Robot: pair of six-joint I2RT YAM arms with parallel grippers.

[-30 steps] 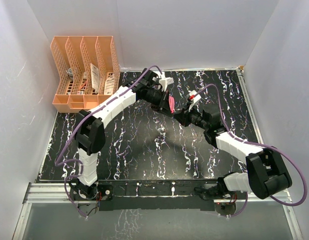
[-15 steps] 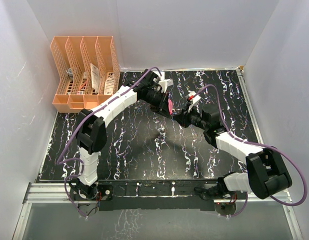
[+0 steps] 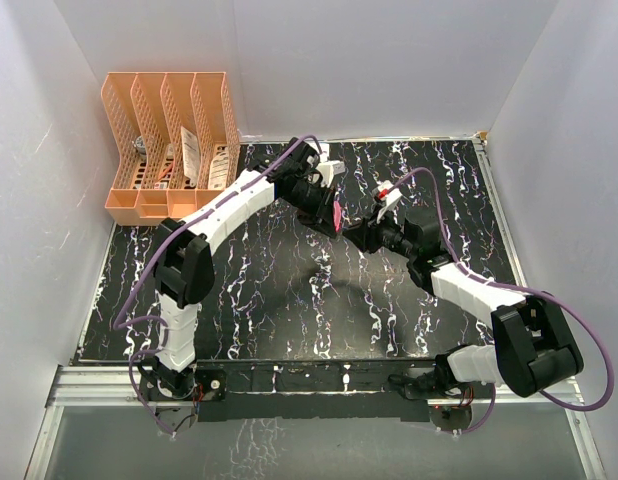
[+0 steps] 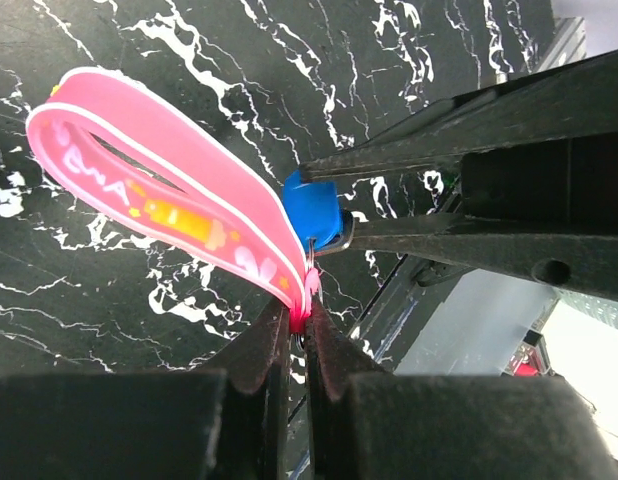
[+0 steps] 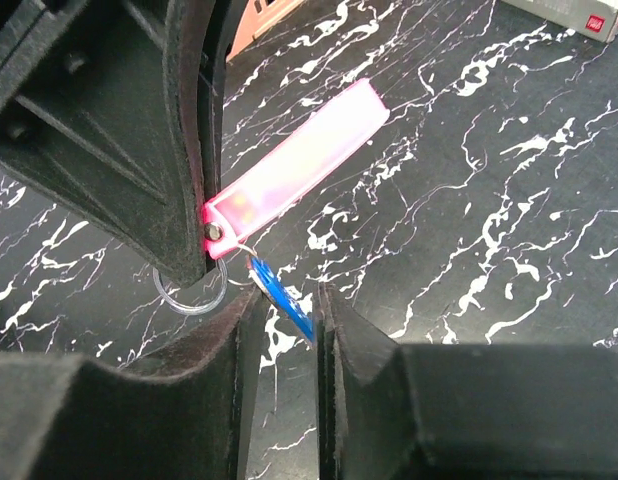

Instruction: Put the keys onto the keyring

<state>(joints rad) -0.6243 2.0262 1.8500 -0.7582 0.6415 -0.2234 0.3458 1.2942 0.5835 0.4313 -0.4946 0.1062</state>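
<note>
Left claw (image 4: pixel 297 322) clenched on the keyring (image 4: pixel 159 190) at its riveted end. Right claw (image 5: pixel 285 300) opening around the blue key (image 4: pixel 311 208), just beside the strap, above the surface (image 3: pixel 269 300).

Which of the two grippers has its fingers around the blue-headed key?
The right gripper: it opens around the blue key, whereas the left gripper clamps the riveted end of the pink keyring.

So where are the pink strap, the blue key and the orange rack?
pink strap (image 4: pixel 174 210): left wrist view, on the band's flat side.
blue key (image 4: pixel 311 208): left wrist view, on its blue head.
orange rack (image 3: pixel 129 210): top view, on its front edge.
</note>
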